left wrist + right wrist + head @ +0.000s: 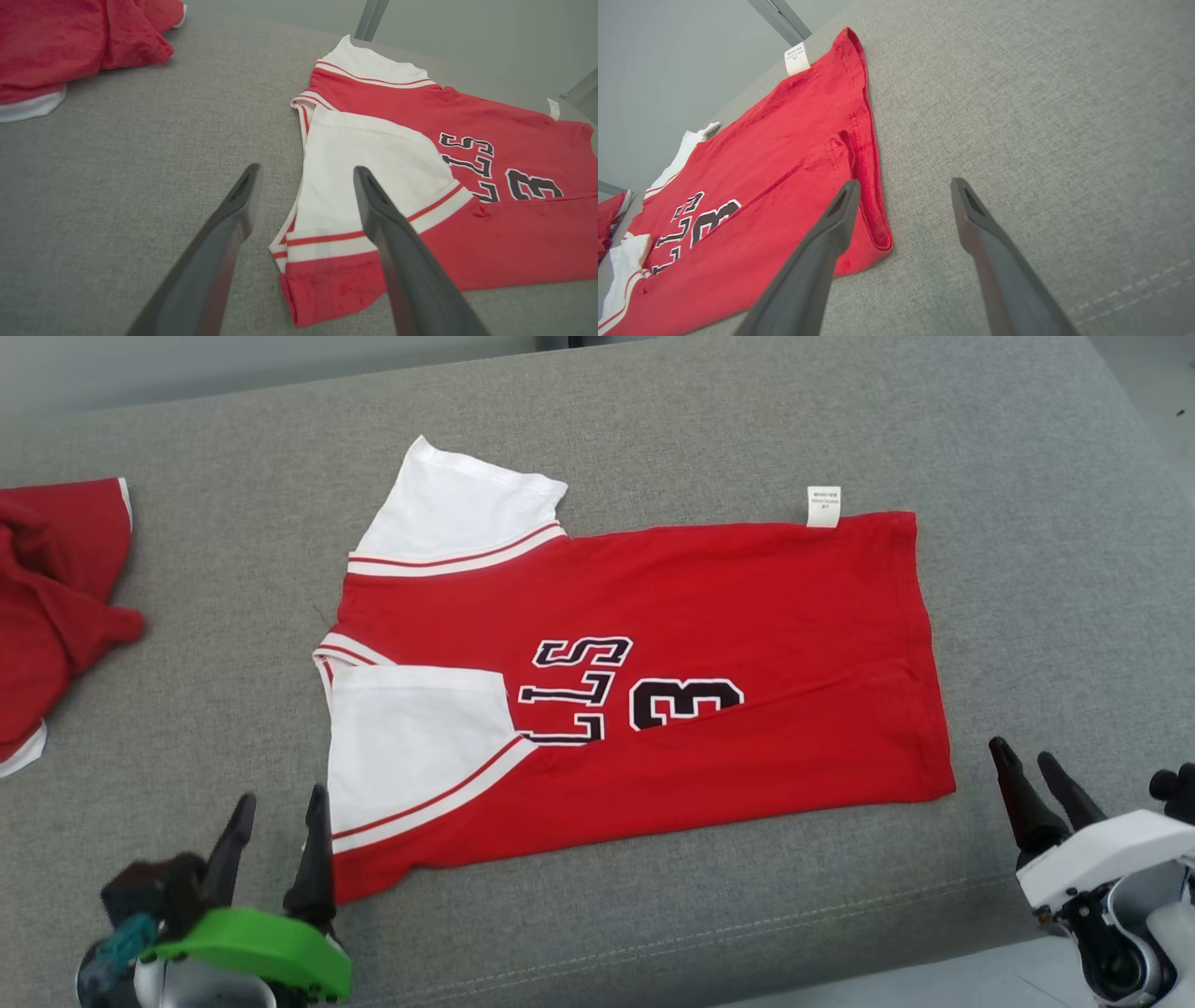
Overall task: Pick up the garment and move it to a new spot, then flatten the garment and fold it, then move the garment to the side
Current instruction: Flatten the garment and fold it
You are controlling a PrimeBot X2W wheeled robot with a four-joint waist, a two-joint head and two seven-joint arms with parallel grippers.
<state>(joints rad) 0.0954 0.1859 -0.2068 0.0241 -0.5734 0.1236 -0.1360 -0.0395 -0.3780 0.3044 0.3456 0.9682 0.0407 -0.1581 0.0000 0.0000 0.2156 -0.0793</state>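
Head view: jersey laid flat, both grippers open at its near corners

The garment (709, 616), a red jersey with white sleeves, lies spread on a grey cushion (1027, 523), roughly at its middle. Its collar end points left and its hem points right. The near sleeve (411, 747) is folded in over the body and covers the left end of the black lettering (574, 691). The far sleeve (457, 509) sticks out past the far edge. A small white label (823, 507) pokes out from the far edge near the hem. A crease runs from the large number 3 (686, 703) toward the right hem.

The left gripper (283, 795) sits at the near left, just beside the garment's near left corner. Its fingers are spread apart and hold nothing. In the left wrist view, one finger lines up over the white sleeve and the other over bare grey fabric. Whether either tip touches the cloth cannot be told.

The right gripper (1021, 750) sits at the near right, just past the garment's near right corner. Its fingers are also parted and empty. In the right wrist view, one tip overlaps the hem corner and the other is over bare cushion.

A second red cloth (56, 588) lies crumpled at the far left, well apart from the jersey. A stitched seam (747, 933) runs along the cushion's near edge.
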